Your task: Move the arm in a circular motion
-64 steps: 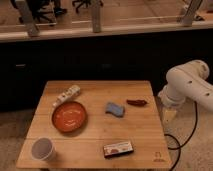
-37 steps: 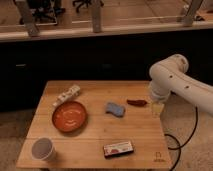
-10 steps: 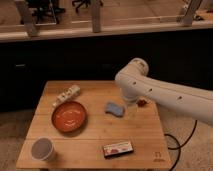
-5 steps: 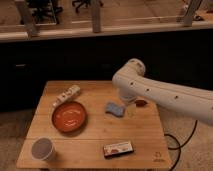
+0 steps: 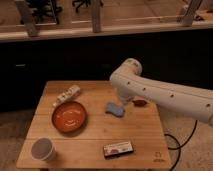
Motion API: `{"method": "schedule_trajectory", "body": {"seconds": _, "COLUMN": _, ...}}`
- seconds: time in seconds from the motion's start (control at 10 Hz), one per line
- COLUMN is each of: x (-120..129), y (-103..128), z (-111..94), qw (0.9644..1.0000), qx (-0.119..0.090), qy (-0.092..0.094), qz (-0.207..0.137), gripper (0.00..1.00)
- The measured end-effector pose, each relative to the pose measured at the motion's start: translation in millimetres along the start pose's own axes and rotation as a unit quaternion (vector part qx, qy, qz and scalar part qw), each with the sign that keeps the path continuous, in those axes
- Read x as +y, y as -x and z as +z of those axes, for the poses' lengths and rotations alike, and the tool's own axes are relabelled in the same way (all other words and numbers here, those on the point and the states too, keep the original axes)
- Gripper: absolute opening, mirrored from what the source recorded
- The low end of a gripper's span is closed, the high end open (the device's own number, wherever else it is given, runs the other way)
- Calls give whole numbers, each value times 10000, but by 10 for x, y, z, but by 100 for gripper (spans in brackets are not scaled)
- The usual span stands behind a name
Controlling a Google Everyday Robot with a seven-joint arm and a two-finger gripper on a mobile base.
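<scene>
**Counter** (image 5: 145,145): wooden, bearing all loose items.

**Arm** (image 5: 165,95): enters from the right of the red bowl (image 5: 69,116). Its elbow is raised above the counter's rear half, and the last segment is turned down. It is judged heavy and rigid, moved only at its own joints. No hold need be taken on anything, since the circle is to be traced by the arm alone.

**Gripper** (image 5: 121,100): carried at the arm's low end, right of the bowl and just behind the blue sponge (image 5: 114,109). It is spread wide, and nothing is seen held in it.

**Other items:**
- A white cup (image 5: 43,148) is placed in front of the bowl, to its left.
- A snack packet (image 5: 120,148) is placed in front of the bowl, to its right.
- A pale wrapped item (image 5: 66,96) lies just behind the bowl.
- A small red object (image 5: 139,103) lies well to the bowl's right.

**Risk:** a low sweep is judged liable to brush the sponge.
</scene>
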Motion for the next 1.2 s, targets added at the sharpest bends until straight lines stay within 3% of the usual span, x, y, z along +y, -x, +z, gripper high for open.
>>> {"method": "schedule_trajectory", "body": {"seconds": 1.2, "x": -280, "y": 270, "z": 58, "qw": 9963, "qx": -95, "qy": -131, "qz": -848, "gripper": 78}}
